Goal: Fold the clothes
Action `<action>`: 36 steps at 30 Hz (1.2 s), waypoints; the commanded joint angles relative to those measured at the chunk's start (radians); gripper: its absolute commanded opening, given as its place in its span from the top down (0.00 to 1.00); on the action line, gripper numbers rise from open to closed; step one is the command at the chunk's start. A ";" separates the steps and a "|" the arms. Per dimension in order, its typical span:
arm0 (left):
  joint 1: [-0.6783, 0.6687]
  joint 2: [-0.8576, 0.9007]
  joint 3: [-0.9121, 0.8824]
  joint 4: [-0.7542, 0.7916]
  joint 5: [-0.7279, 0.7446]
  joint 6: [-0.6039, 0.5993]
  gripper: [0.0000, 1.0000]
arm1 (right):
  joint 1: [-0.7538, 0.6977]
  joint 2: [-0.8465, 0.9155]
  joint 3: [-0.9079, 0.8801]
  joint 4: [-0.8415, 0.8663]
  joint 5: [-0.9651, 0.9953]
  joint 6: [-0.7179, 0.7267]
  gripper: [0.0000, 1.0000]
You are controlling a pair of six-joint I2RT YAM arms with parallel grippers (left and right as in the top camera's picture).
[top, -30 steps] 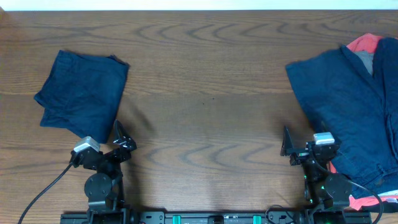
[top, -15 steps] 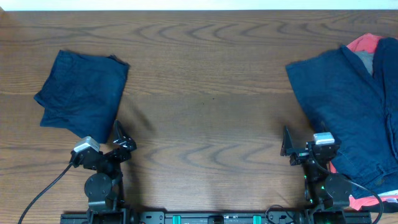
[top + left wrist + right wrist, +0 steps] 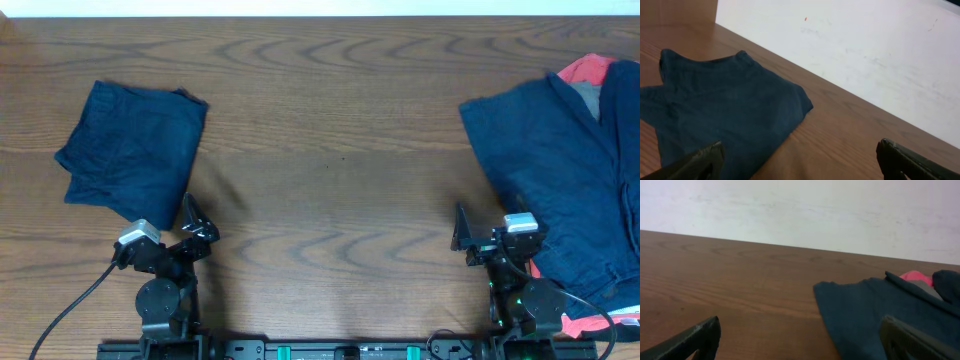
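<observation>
A folded navy garment (image 3: 132,150) lies at the left of the table; it also shows in the left wrist view (image 3: 720,110). A pile of unfolded navy clothes (image 3: 565,170) lies at the right, seen too in the right wrist view (image 3: 880,310). My left gripper (image 3: 193,222) is open and empty, just below the folded garment's near corner; its fingertips (image 3: 700,160) frame that corner. My right gripper (image 3: 462,232) is open and empty, beside the pile's left edge; its fingertips (image 3: 910,340) frame the pile's edge.
A red and grey garment (image 3: 585,78) peeks out from under the pile at the far right, also in the right wrist view (image 3: 915,277). Bare wooden table (image 3: 330,170) lies between the two garments. A pale wall (image 3: 800,210) rises behind the table.
</observation>
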 commanded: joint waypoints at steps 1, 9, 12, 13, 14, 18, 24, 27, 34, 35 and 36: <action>0.004 -0.005 -0.028 -0.023 0.003 -0.002 0.02 | 0.013 -0.003 -0.001 -0.004 -0.002 0.017 0.01; 0.004 0.000 -0.028 -0.029 0.055 -0.006 0.02 | 0.013 -0.003 -0.001 -0.005 -0.011 0.209 0.01; 0.004 0.004 -0.028 -0.031 0.132 -0.005 0.02 | 0.013 0.011 0.001 -0.007 -0.019 0.202 0.01; 0.004 0.009 -0.026 -0.032 0.158 -0.005 0.02 | 0.013 0.022 0.002 -0.008 -0.019 0.192 0.01; 0.004 0.016 -0.021 -0.036 0.173 -0.005 0.02 | 0.013 0.034 0.006 -0.013 -0.019 0.189 0.01; 0.004 0.079 0.030 -0.069 0.220 -0.005 0.02 | 0.013 0.121 0.055 -0.061 -0.005 0.182 0.01; 0.004 0.297 0.193 -0.144 0.220 0.007 0.02 | 0.013 0.397 0.212 -0.108 0.021 0.098 0.01; 0.004 0.439 0.293 -0.211 0.220 0.007 0.02 | 0.011 0.589 0.327 -0.159 0.086 0.096 0.01; 0.004 0.775 0.546 -0.431 0.220 0.007 0.02 | -0.018 1.089 0.663 -0.393 0.105 0.008 0.01; 0.004 0.809 0.572 -0.451 0.220 0.007 0.02 | -0.023 1.162 0.716 -0.429 0.104 0.010 0.01; 0.004 0.847 0.599 -0.470 0.220 0.007 0.02 | -0.023 1.218 0.758 -0.454 0.104 0.011 0.01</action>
